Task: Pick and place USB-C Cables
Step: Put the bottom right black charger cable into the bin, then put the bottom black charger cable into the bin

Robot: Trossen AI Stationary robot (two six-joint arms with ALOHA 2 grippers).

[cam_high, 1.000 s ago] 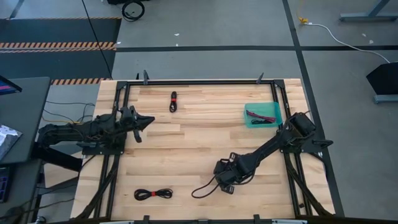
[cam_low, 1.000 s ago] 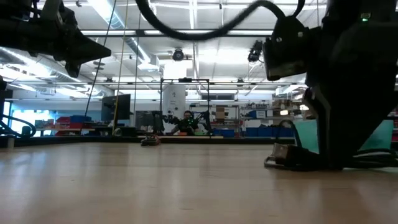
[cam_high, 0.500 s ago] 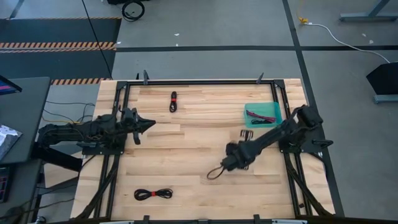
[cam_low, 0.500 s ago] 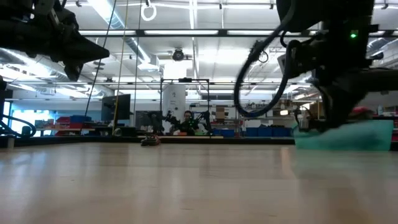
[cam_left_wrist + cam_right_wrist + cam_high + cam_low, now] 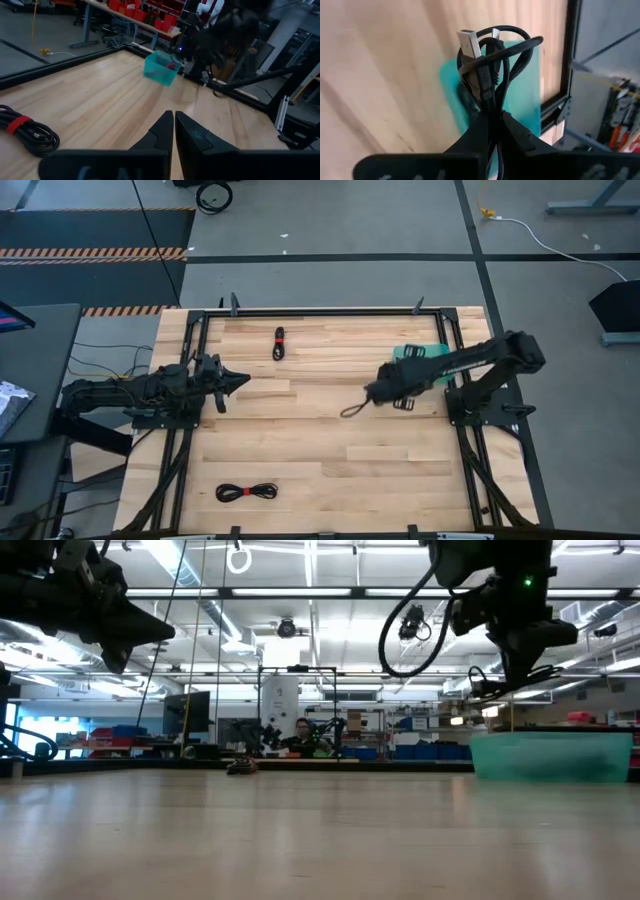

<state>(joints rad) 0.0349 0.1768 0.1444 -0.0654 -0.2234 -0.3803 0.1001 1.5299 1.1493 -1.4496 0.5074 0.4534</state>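
Right gripper [image 5: 372,393] was up off the table [image 5: 300,430], just beside the teal bin [image 5: 404,355] on its inner side, fingers clamped on a black coiled USB-C cable [image 5: 492,57]. In the right wrist view the coil stuck out past the fingertips with a silver plug end showing, teal bin behind it. From overhead a loop of that cable [image 5: 352,411] hung below the gripper over bare wood. The low view had the right arm raised above the bin [image 5: 552,755] with a cable loop [image 5: 400,640] dangling in the air. Bin sat at the far right of the table; contents were mostly hidden by the arm from above, only something reddish was visible inside in the left wrist view [image 5: 172,65]. Another black cable with a red tie [image 5: 279,342] lay near the far edge, left of centre. A third black cable with a red tie [image 5: 246,492] lay near the front edge on the left side. Left gripper [image 5: 238,379] hung at the left side of the table, fingers together, holding nothing; a black bundle with a red tie [image 5: 25,132] lay on the wood near it in its wrist view.
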